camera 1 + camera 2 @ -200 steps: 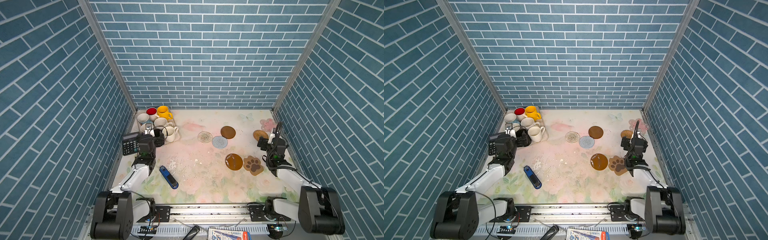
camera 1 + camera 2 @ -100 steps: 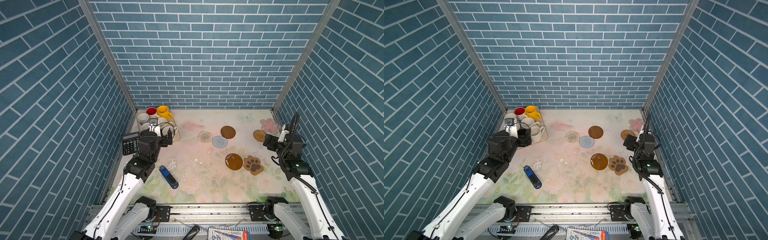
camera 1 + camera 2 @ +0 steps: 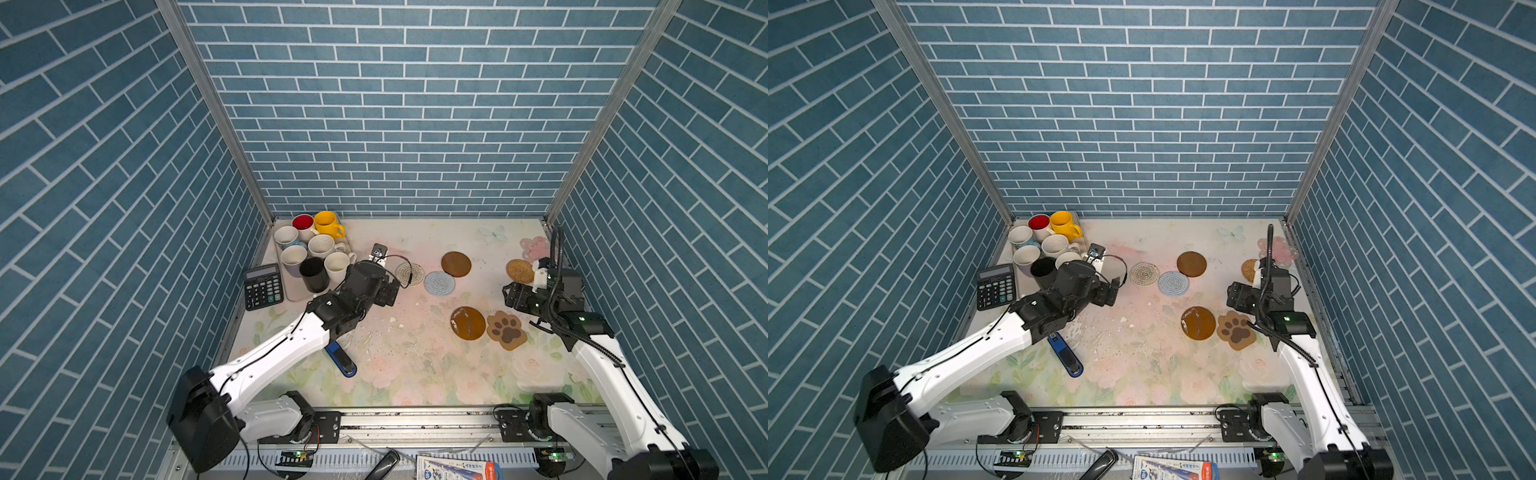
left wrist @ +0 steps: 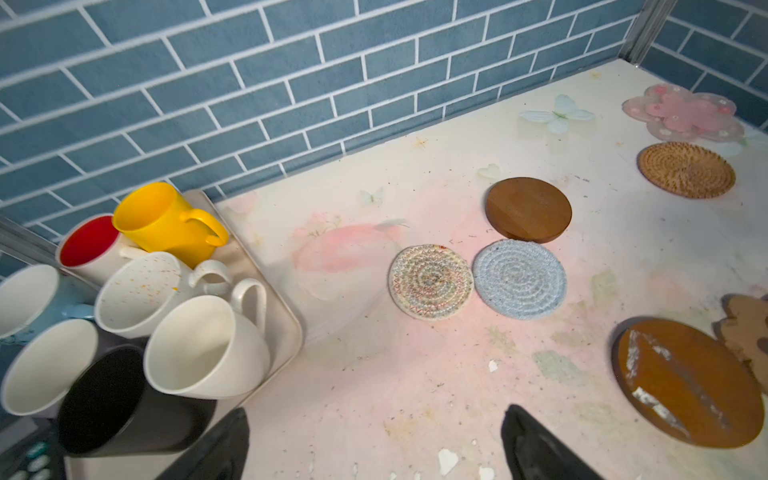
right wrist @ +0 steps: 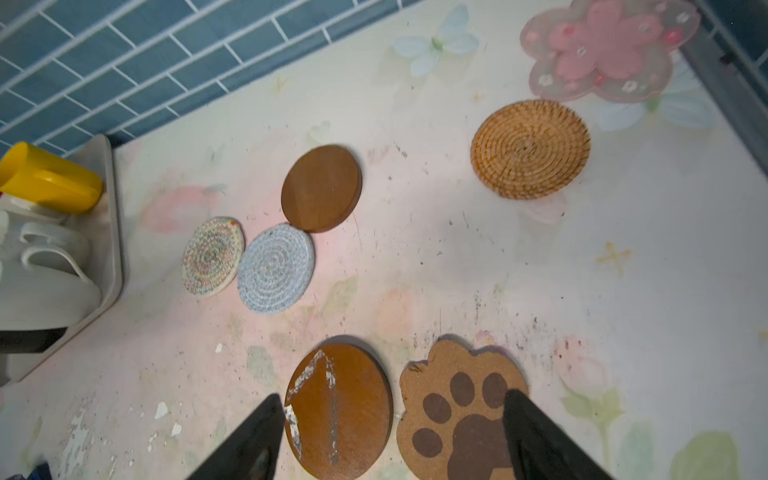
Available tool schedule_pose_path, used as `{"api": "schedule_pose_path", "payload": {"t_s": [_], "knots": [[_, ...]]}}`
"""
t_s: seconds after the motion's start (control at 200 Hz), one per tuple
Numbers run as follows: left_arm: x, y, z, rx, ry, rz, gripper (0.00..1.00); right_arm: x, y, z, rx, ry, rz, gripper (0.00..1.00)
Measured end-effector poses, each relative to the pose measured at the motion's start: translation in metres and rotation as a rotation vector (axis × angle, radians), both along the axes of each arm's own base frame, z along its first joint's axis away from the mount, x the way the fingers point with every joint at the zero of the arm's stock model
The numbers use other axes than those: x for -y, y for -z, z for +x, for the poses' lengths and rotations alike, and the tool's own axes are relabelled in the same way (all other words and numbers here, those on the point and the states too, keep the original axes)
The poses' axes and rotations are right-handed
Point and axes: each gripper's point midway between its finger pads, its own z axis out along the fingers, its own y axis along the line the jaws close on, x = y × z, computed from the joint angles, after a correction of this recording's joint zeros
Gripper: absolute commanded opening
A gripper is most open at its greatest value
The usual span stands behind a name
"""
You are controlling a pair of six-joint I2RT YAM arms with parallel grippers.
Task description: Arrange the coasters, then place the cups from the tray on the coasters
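A floral worktop [image 3: 415, 374] seen from above, boxed in by blue brick walls. At the upper left of the worktop in both top views, a beige tray [image 3: 296, 294] holds all seven cups [image 3: 320, 246], packed upright. The yellow cup [image 3: 326, 222] is at the back and the black cup [image 3: 312, 271] at the front. A black calculator [image 3: 263, 286] lies just left of the tray. No cup sits on a coaster yet.

The coasters lie to the right, unevenly spaced. At centre, the white woven coaster [image 3: 409, 273] touches the light blue woven coaster [image 3: 439, 283], which touches a brown disc [image 3: 456, 264]. At lower right, a scuffed brown disc [image 3: 468, 323] lies just beside the paw coaster [image 3: 506, 330]. At far right is the rattan coaster [image 3: 519, 271], with the pink flower coaster [image 3: 535, 248] behind it in the corner.

The left hand [image 3: 390, 293] hangs between the tray and the woven coasters, fingers wide, holding nothing. The right hand [image 5: 390, 436], also wide and empty, hangs above the scuffed disc and the paw.

The step in hand appears to be arranging the coasters. To do it well, the touching mats probably need separating so each has room for a mug and its handle. The mats are thin and flat, so a hand likely must come down low and pinch an edge, or press and slide, without dragging a neighbour along.
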Motion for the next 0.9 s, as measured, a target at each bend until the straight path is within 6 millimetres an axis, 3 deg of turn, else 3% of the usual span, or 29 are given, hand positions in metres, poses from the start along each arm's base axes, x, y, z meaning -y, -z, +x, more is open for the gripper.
{"api": "schedule_pose_path", "payload": {"t_s": [0.125,0.27,0.4,0.565,0.73,0.9], "knots": [[0.024,0.008,0.024,-0.039,-0.012,-0.001,0.63,-0.008,0.016,0.005,-0.050,-0.023,-0.008,0.83],[0.054,0.024,0.051,-0.093,-0.004,0.012,0.48,-0.016,0.021,0.015,-0.039,-0.042,-0.016,0.83],[0.081,0.051,0.072,-0.161,0.023,0.024,0.31,-0.022,0.016,0.026,0.007,-0.046,-0.025,0.83],[0.111,0.093,0.093,-0.269,0.064,0.032,0.22,-0.025,0.014,0.039,0.058,-0.033,-0.032,0.83],[0.117,0.126,0.109,-0.365,0.067,0.020,0.11,-0.024,0.030,0.039,0.067,-0.017,-0.050,0.82],[0.109,0.142,0.125,-0.411,0.034,0.005,0.00,-0.023,0.052,0.030,0.044,-0.009,-0.074,0.82]]}}
